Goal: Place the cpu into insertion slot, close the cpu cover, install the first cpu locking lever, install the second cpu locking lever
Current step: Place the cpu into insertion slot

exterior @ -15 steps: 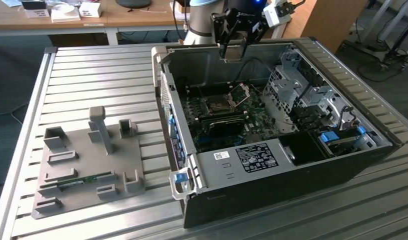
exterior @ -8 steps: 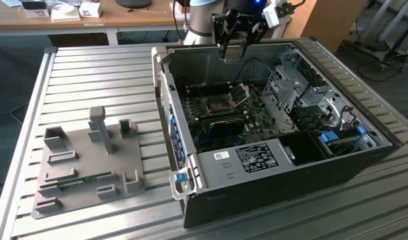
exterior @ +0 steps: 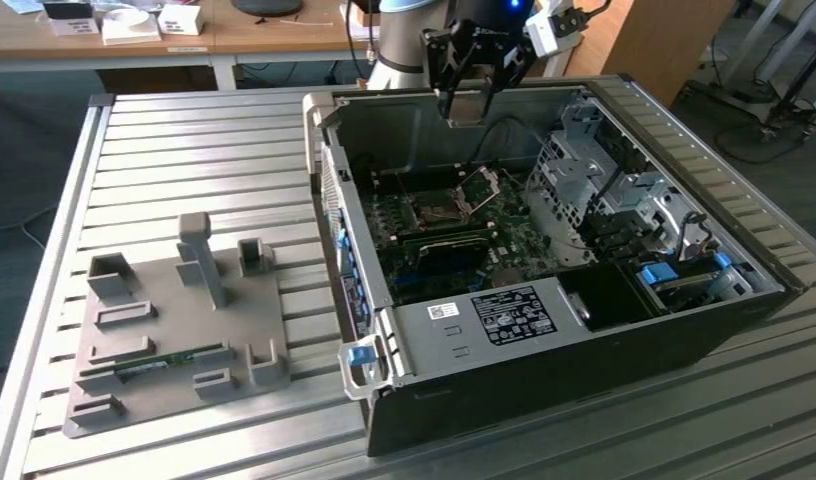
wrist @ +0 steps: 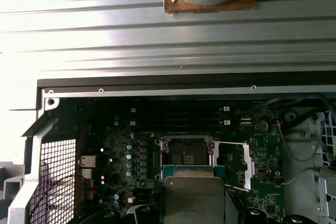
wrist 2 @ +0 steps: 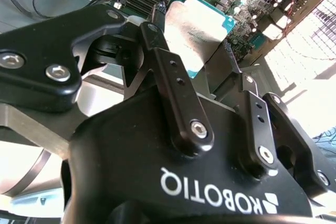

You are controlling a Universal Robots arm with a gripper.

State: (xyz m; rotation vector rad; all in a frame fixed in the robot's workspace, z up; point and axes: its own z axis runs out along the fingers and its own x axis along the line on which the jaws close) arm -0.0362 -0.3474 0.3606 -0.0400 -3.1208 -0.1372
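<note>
My gripper [exterior: 471, 108] hangs over the far end of the open black computer case [exterior: 542, 360] and is shut on the cpu [wrist 2: 197, 27], a flat square chip with a silver-grey top and a teal edge. In the first wrist view the cpu [wrist: 193, 199] hovers just short of the insertion slot [wrist: 185, 153], a square dark socket with a metal rim on the green motherboard [exterior: 442, 250]. The slot [exterior: 432, 207] lies bare. The cpu cover [exterior: 478, 187] stands swung up beside it, and in the first wrist view the cover [wrist: 248, 162] is seen edge-on.
Long black memory slots [wrist: 178, 123] run beside the socket. Metal drive cages [exterior: 608, 190] and loose cables [wrist: 296, 145] fill the case on the exterior view's right. A grey fixture board [exterior: 168, 330] with a memory stick lies on the ribbed table [exterior: 181, 160].
</note>
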